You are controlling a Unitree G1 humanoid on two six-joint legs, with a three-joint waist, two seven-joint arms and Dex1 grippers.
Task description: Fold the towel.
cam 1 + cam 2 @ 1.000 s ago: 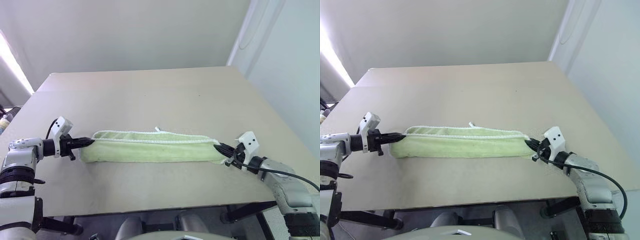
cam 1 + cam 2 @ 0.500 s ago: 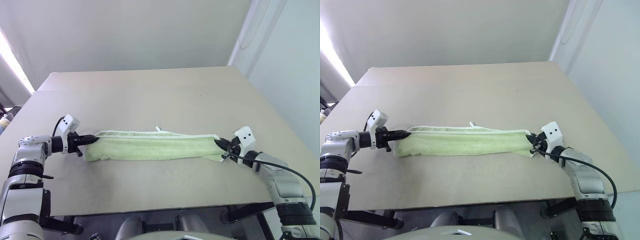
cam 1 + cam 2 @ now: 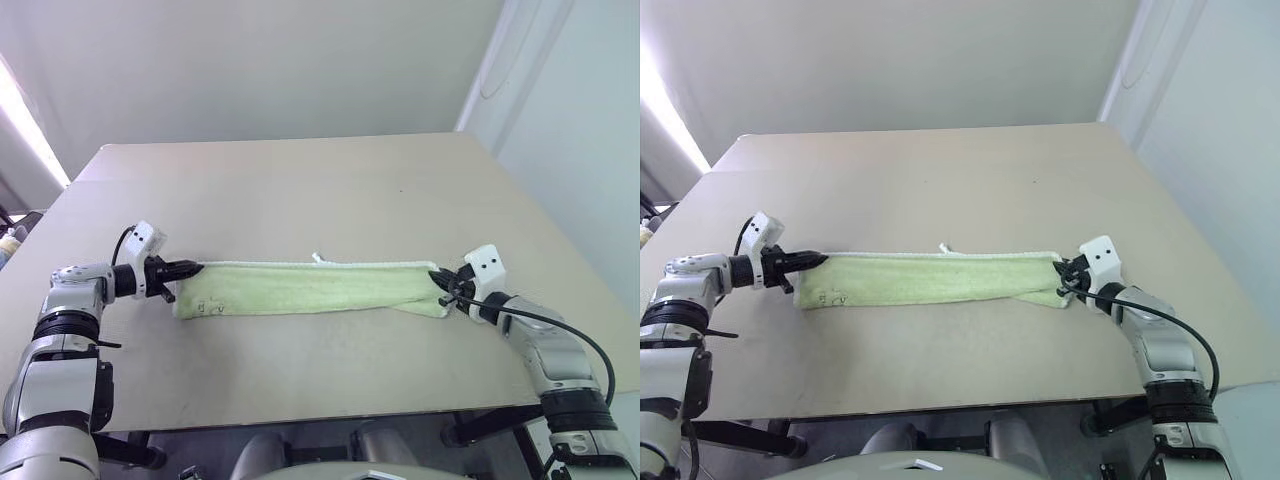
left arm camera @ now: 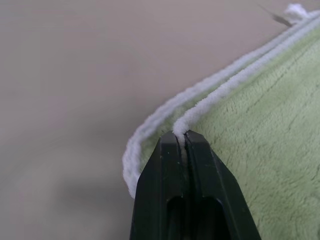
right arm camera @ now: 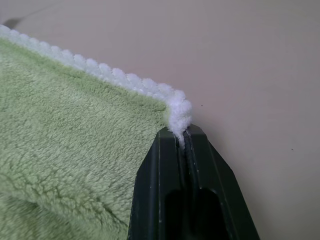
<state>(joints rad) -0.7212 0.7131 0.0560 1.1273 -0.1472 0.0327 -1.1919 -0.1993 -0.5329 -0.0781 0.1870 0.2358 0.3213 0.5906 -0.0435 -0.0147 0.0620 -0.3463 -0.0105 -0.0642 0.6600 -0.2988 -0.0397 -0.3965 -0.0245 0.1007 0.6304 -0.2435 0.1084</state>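
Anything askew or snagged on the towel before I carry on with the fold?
A lower layer sticks out askew at the right end's near edge. The towel lies as a long folded strip across the table, left gripper and right gripper each shut on an end's whitish hem. Its small loop pokes out at the far edge.

We see a plain beige table with a matte top whose near edge runs across the lower part of the head views. The towel, light lime-green with a whitish hem along its far side, lies on it as a long, narrow folded strip, crosswise and nearer the front edge. A small white loop projects from the far hem near the strip's middle.
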